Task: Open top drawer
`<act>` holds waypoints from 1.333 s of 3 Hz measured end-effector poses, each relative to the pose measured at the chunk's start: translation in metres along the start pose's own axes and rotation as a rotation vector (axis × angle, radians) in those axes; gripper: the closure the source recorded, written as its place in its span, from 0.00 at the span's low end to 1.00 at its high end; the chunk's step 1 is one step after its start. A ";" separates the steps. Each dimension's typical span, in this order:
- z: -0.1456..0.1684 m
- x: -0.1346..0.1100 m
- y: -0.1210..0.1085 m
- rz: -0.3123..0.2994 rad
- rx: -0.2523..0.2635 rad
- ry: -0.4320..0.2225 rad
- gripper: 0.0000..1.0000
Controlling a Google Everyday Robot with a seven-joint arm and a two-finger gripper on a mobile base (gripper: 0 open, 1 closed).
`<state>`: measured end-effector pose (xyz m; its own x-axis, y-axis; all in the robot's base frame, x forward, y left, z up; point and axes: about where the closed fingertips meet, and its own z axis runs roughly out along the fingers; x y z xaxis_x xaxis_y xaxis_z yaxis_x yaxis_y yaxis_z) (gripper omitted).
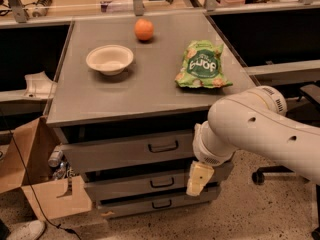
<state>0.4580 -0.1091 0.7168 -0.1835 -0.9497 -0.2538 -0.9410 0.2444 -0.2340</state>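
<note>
The top drawer (120, 153) is the tallest grey front, just under the cabinet's top, with a small dark loop handle (163, 146) at its centre. It looks pushed in. Two shorter grey drawer fronts (150, 183) sit below it. My gripper (198, 180) hangs from the white arm (260, 129) at the right. It is in front of the right end of the drawers, at the level of the middle drawer, below and to the right of the top handle, and it does not touch the handle.
On the cabinet top (150, 91) lie a white bowl (109, 59), an orange (144, 29) and a green snack bag (202, 65). A cardboard box (37, 179) stands on the floor at the left. An office chair base (270, 174) is at the right.
</note>
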 end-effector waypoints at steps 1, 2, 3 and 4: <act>0.011 -0.012 -0.010 -0.016 0.008 -0.036 0.00; 0.007 -0.022 -0.009 -0.057 -0.002 -0.066 0.00; 0.007 -0.022 -0.008 -0.063 -0.002 -0.066 0.00; 0.018 -0.030 -0.025 -0.055 0.019 -0.078 0.00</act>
<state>0.4923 -0.0828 0.7136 -0.1086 -0.9438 -0.3121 -0.9434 0.1969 -0.2670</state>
